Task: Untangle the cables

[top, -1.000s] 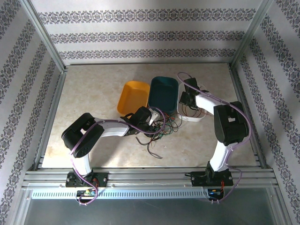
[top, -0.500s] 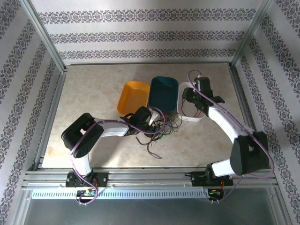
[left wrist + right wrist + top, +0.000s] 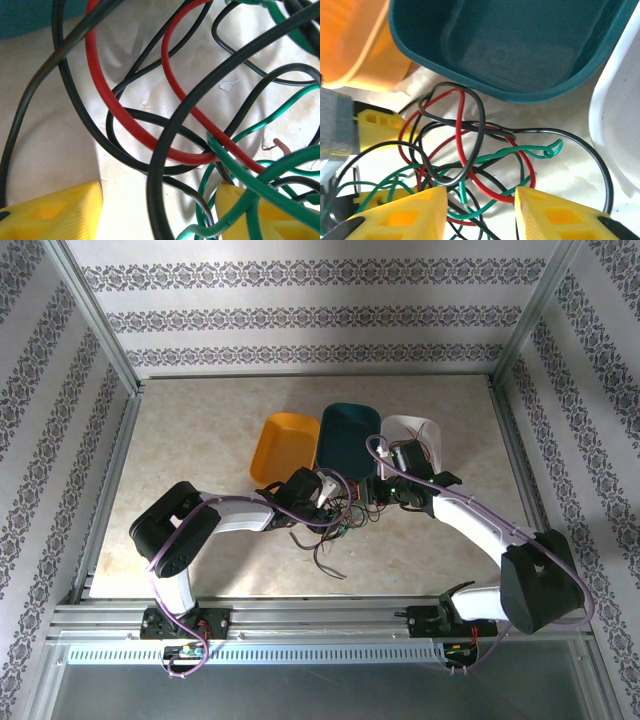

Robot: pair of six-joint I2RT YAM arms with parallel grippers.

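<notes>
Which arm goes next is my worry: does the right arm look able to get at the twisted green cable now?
Probably yes. The right arm's fingers stand apart just short of the green cable, its twisted stretch lying ahead of them; loose red and black cables cross it.

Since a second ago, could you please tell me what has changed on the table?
The right hand moved left from the white tray to the cables and opened. The left hand, the cables, the orange tray and the teal tray stayed put.
</notes>
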